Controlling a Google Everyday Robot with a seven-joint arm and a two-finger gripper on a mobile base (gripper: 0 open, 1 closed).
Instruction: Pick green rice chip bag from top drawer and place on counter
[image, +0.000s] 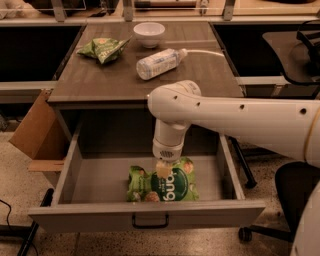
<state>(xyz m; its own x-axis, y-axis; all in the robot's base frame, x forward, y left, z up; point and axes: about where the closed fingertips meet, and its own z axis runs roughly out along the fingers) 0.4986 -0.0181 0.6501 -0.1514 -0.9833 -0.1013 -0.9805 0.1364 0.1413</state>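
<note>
**Gripper over bag in open drawer**

1. End effector. The gripper (163, 170) points straight down inside the drawer (75, 170), at the upper middle of the bag (172, 187). Only its pale tip shows below the wrist housing. It is closed, but it cannot be told whether it touches the bag or is just above it.

2. Task item. The bag lies flat on the drawer floor, near the front wall and roughly centred. The drawer is pulled fully out beneath the counter (100, 82).

3. Hidden or cut off.
- The wrist and gripper cover the first part of the bag's white lettering.
- The arm (240, 117) crosses over the right rear of the drawer and leaves the view at the right edge.
- The cardboard box (32, 130) beside the drawer is cut by the drawer's left wall.

4. Counts.
- Green bags: two, one in the drawer and one small crumpled bag (103, 48) on the counter's rear left.
- Bowl (149, 34): one, rear centre of the counter.
- Bottle (159, 63): one, lying on its side.
- Drawer handle (150, 221): one.
</note>
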